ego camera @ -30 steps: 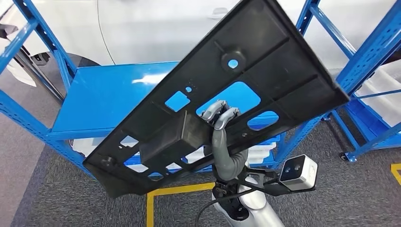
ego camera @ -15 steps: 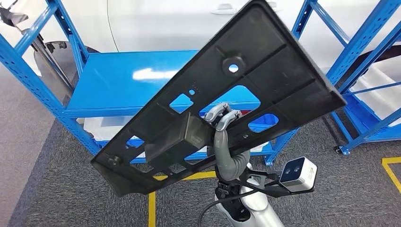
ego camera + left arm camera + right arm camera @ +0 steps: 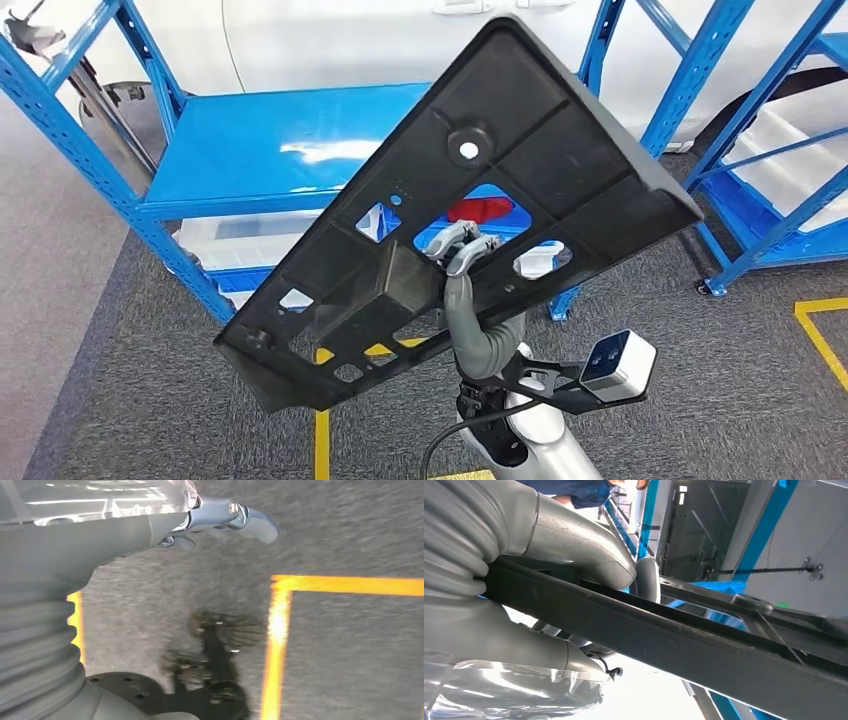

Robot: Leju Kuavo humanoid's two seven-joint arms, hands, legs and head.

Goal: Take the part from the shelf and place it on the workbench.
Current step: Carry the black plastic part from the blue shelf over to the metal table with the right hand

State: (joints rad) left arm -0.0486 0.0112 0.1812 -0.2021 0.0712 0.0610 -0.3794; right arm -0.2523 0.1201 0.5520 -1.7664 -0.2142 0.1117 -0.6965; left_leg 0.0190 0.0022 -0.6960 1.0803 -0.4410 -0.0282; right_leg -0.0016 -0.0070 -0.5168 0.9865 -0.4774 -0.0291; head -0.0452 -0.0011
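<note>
Nearest the viewer, the robot's silver right arm rises from the bottom of the head view, a small grey camera box (image 3: 612,366) jutting out to its right on a dark bracket. The right hand (image 3: 463,262) reaches up through a cut-out in a large, flat black plastic part (image 3: 560,170) and grips it: the fingertips (image 3: 470,240) curl over the edge of the opening onto the part's upper face. In the right wrist view the same hand (image 3: 549,580) clamps a dark rail of the part (image 3: 684,635) between a thick grey thumb on one side and fingers on the other.

The part is held in the air, tilted, above and around the hand. Its low end hangs to the near left and its high end points to the far right. It is a ribbed panel with several holes and a raised box shape just left of the hand.

The left hand (image 3: 220,522) hangs over grey carpet crossed by yellow floor tape (image 3: 280,630). Its fingers hold nothing, and they are open and straight.

Beyond the part stands a blue metal shelf (image 3: 270,150) with a flat blue deck. A second blue rack (image 3: 770,190) stands at the far right. Behind both is a white car body (image 3: 330,40).
</note>
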